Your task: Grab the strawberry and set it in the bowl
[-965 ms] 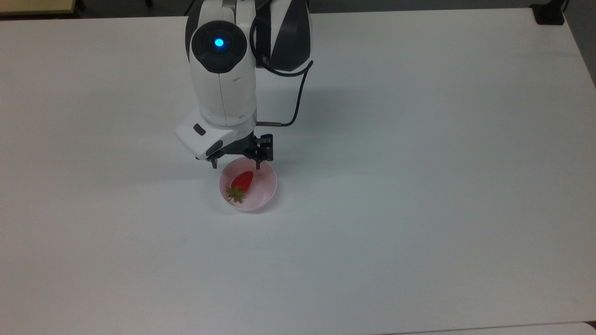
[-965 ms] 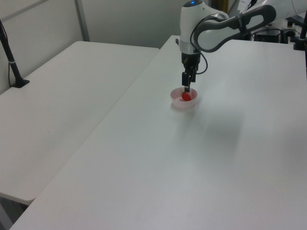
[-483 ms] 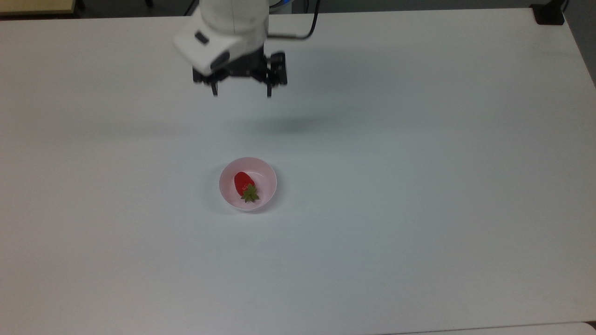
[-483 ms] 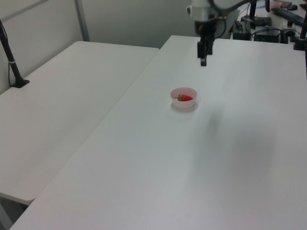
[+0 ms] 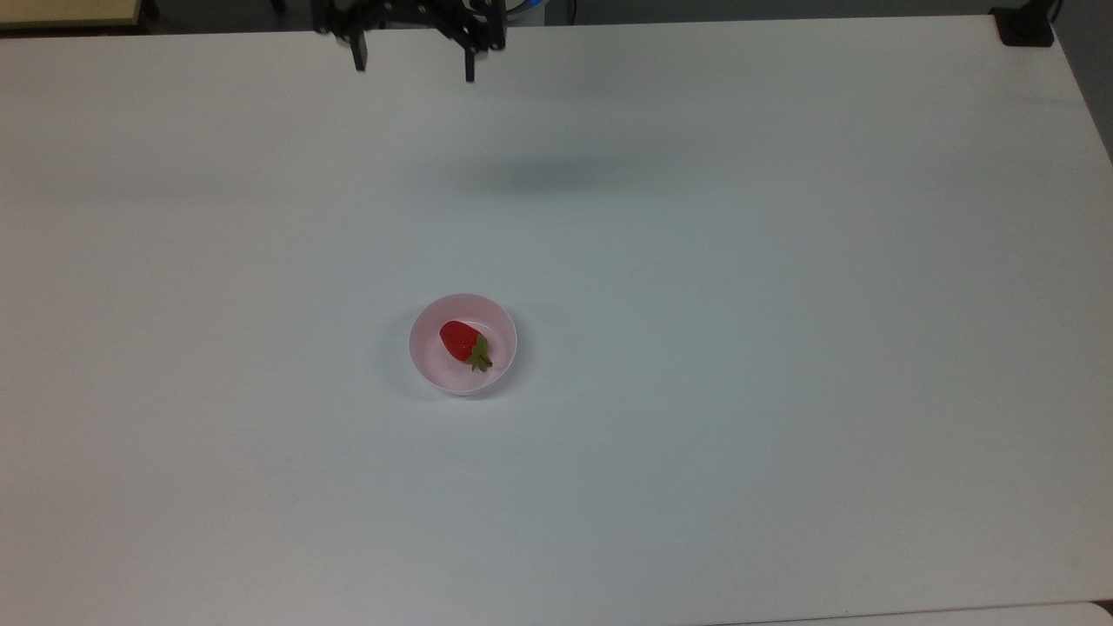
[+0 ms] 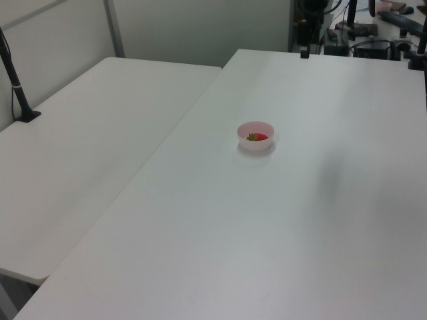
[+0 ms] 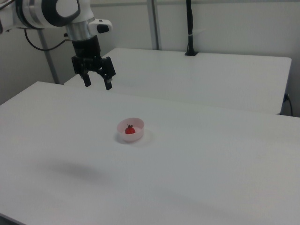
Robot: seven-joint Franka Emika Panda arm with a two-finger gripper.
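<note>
The black two-finger end effector (image 7: pixel 97 84) hangs spread wide and empty; well below and clear of it, the small glossy red strawberry (image 5: pixel 462 341) with green leafy cap lies inside the smooth round pale pink bowl (image 5: pixel 502 320). Placement appears complete, so good practice now is to keep clear of the bowl on the plain white desk (image 5: pixel 783 261).

The arm (image 7: pixel 51 11) has glossy white rounded shells with a dark grey round joint cap, and a silver-grey cylindrical wrist section below it. A thin black cable (image 7: pixel 44 44) loops out at 7 o'clock from the shell. A white flange with a small dark mark sticks out at 3 o'clock of the wrist. The gripper (image 7: pixel 97 85) is black, an angular body ending in two slim black fingers (image 7: pixel 108 84) that stand well apart
</note>
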